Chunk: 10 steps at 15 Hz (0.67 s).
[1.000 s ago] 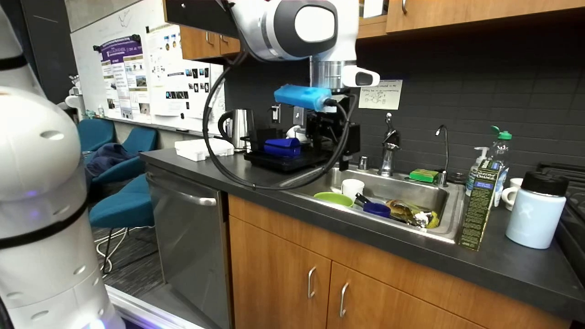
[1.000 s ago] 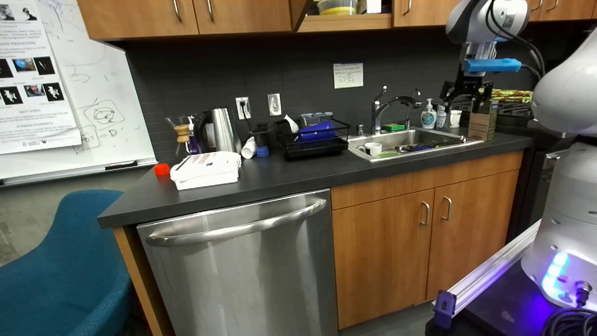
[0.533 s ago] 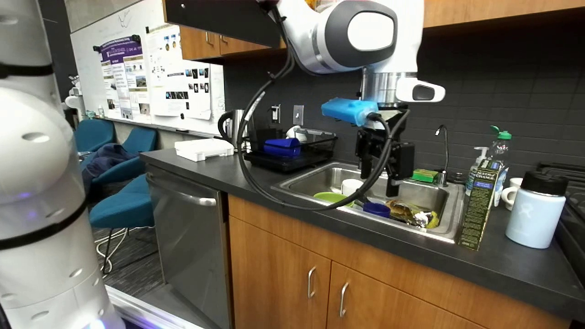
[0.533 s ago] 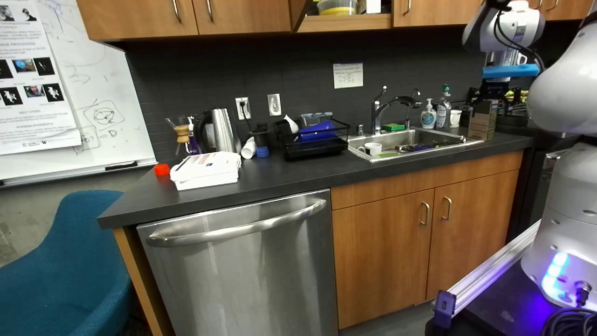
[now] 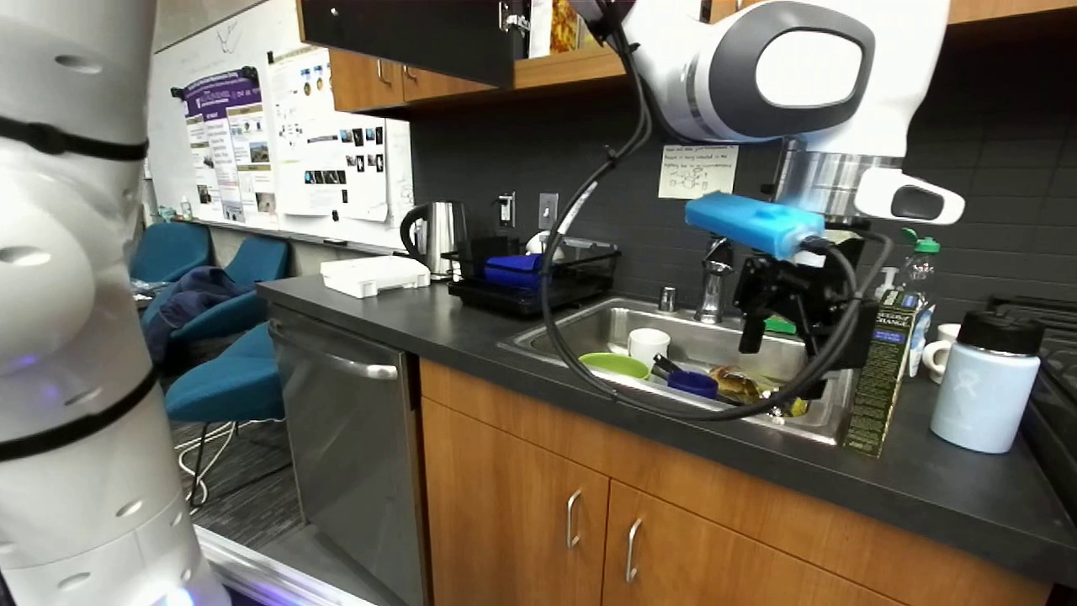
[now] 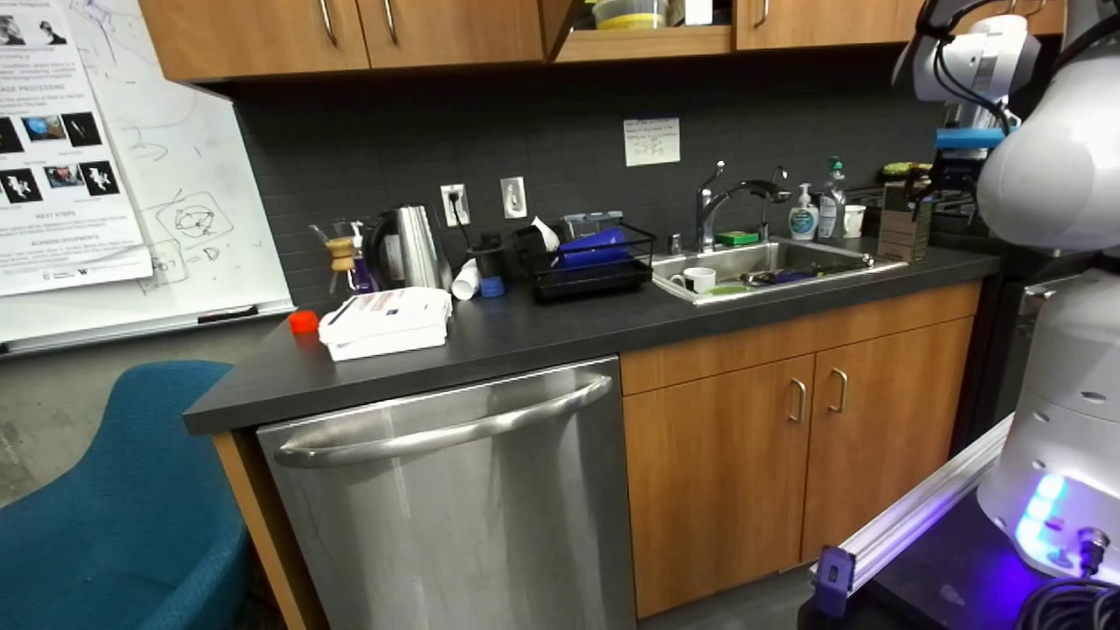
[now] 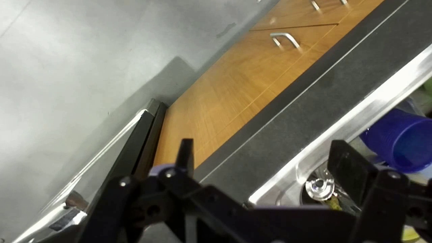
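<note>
Gripper [image 7: 265,150]: fingers spread wide apart, pointing down; wrist view has counter [image 7: 303,121] + sink [image 5: 702,341] edge below. Hangs nr right end of sink.
Wrist: blue block [image 5: 753,220] above gripper, on white/gray arm [image 5: 799,76].
Tall box [image 5: 882,387]: closest thing to gripper; stands on counter just right of sink, dk green lettered side in an exterior view. Overlaps gripper in both exterior views, contact can't tell.
Right of box: lt-blue bottle [image 5: 984,391] w/ blk lid, upright; burner grates [image 5: 1056,324] farther right.
Far of box: green-cap soap bottle [image 6: 831,210], pump soap [image 6: 803,219], white cup [image 6: 853,222].
In sink: green bowl [image 5: 612,364] nr left, white mug [image 5: 649,346] farther, blue cup [image 5: 692,385] toward right; stuff right of cup partly hidden, unclear.
Sink far edge: faucet [image 6: 707,206], green packet [image 6: 738,238].
Left counter: blk dish rack [image 6: 595,278] w/ blue item [image 6: 595,248], steel kettle [image 5: 446,240] left of it, white case [image 5: 374,274] nearer, red cap [image 6: 304,320] at left end.
Below: wood cabinet [image 5: 513,497] under sink, dishwasher [image 6: 455,507] to its left.
Far left: teal chair [image 6: 114,507], whiteboard [image 6: 149,219].
</note>
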Motion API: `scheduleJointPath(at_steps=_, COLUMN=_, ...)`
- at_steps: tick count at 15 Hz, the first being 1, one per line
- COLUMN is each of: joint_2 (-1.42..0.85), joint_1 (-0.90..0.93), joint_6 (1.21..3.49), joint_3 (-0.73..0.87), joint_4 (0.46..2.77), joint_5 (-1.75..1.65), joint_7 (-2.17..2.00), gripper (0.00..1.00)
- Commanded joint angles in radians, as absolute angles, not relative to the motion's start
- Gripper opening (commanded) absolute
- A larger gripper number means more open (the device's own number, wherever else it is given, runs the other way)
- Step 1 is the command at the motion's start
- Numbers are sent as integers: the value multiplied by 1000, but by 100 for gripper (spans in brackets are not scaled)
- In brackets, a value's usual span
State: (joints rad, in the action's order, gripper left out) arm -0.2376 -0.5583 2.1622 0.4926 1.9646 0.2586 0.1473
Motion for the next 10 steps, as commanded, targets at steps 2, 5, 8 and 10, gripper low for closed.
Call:
scheduleJointPath(at_steps=2, joint_2=-316, joint_1=-636, joint_6=2186, joint_3=433, joint_4=1851, joint_5=268, joint_7=368, gripper=100)
scheduleJointPath(at_steps=5, joint_2=-316, joint_1=-663, joint_6=2214, joint_3=381, joint_4=1855, joint_5=260, joint_7=511, gripper=100)
scheduleJointPath(at_steps=8, joint_2=-303, joint_1=-663, joint_6=2288, joint_3=342, joint_4=1896, joint_5=227, joint_7=625, gripper=100)
scheduleJointPath(at_steps=10, joint_2=-292, joint_1=-659, joint_6=2317, joint_3=331, joint_4=1918, joint_5=186, joint_7=695, gripper=100)
